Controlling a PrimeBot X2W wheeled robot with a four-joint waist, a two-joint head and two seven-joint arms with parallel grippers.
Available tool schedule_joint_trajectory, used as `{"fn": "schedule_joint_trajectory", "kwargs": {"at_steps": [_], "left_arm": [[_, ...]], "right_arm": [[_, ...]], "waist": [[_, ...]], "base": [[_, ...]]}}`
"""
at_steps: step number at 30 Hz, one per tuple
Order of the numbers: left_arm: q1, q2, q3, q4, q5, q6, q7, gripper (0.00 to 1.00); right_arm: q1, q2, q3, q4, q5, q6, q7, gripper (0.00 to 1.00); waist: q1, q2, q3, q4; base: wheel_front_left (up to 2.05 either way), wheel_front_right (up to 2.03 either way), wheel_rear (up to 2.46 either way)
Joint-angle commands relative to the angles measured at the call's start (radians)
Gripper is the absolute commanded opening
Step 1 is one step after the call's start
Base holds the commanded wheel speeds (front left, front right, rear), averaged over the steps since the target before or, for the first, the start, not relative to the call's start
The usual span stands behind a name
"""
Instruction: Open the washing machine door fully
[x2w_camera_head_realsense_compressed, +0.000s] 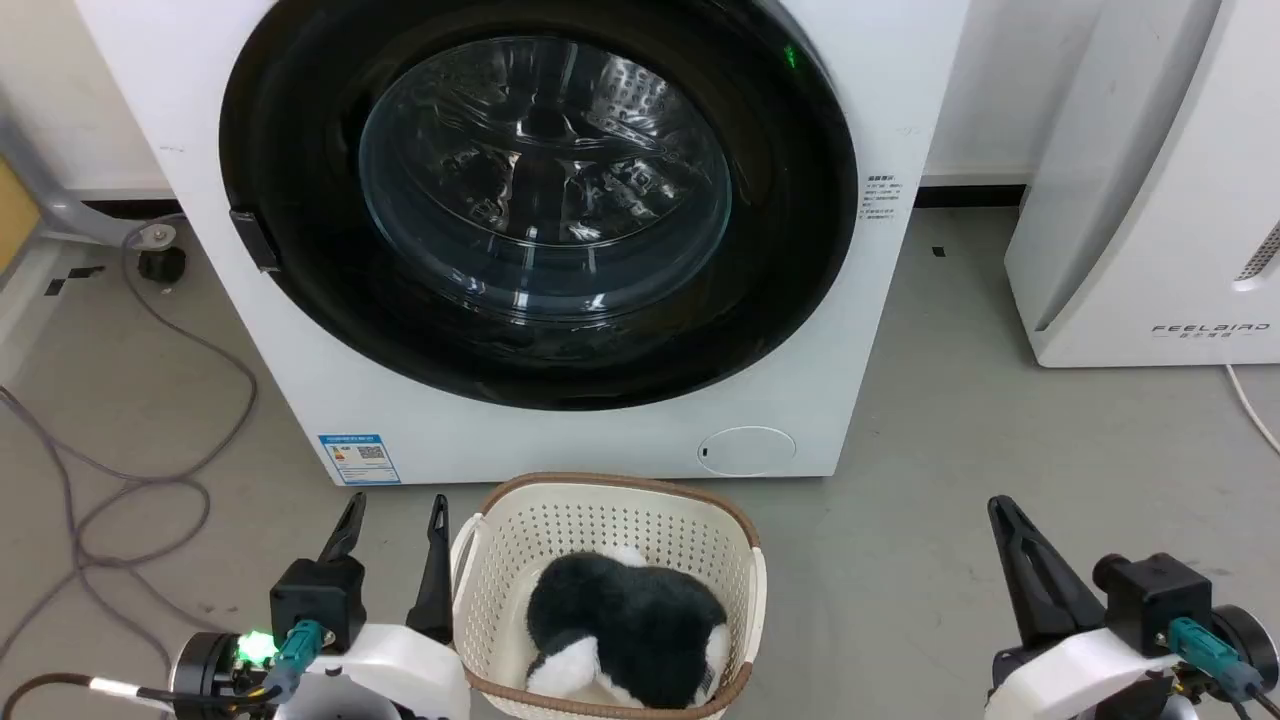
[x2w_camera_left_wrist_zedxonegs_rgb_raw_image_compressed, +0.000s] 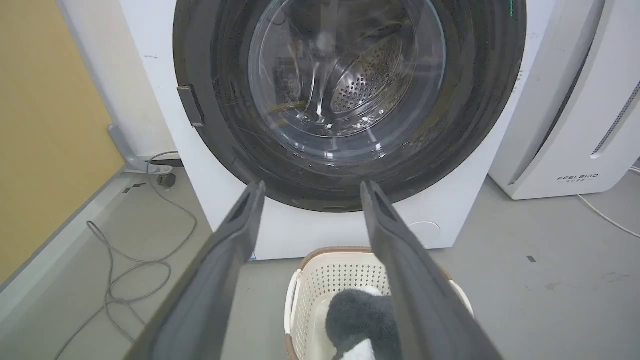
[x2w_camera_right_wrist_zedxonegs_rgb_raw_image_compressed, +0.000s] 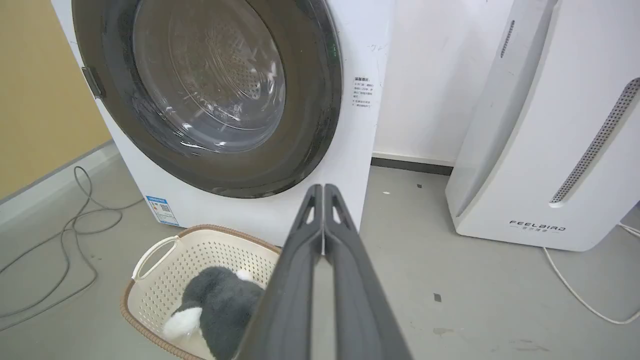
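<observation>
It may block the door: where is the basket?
Head view: the basket stands on the floor before the washing machine, bottom centre, beside the left pincer.

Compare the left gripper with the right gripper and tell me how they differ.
The left gripper has its fingers spread apart; the right gripper has them pressed together. The left gripper sits close beside the basket; the right gripper stands well clear of it. Both are empty and short of the closed washing machine door.
</observation>
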Motion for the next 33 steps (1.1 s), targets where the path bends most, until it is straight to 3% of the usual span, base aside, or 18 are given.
{"fn": "schedule_joint_trajectory", "kwargs": {"at_steps": [1, 18, 33], "left_arm": [[-0.011, 0.000, -0.007, 0.008, -0.008, -0.003, -0.014, 1.00], [-0.024, 0.000, -0.024, 0.018, -0.035, -0.002, -0.048, 1.00], [-0.051, 0.000, -0.023, 0.013, -0.053, -0.005, -0.079, 1.00]], "right_arm": [[0.016, 0.000, -0.005, 0.004, 0.021, 0.000, -0.012, 0.00], [-0.022, 0.000, -0.001, 0.037, 0.406, 0.000, -0.052, 0.00], [-0.243, -0.026, -0.025, 0.158, 0.704, 0.000, -0.055, 0.00]], "waist": [[0.0000, 0.0000, -0.001, 0.000], [0.0000, 0.0000, 0.012, -0.006], [0.0000, 0.0000, 0.055, -0.026]], "base": [[0.00, 0.00, 0.00], [0.00, 0.00, 0.00], [0.00, 0.00, 0.00]]}}
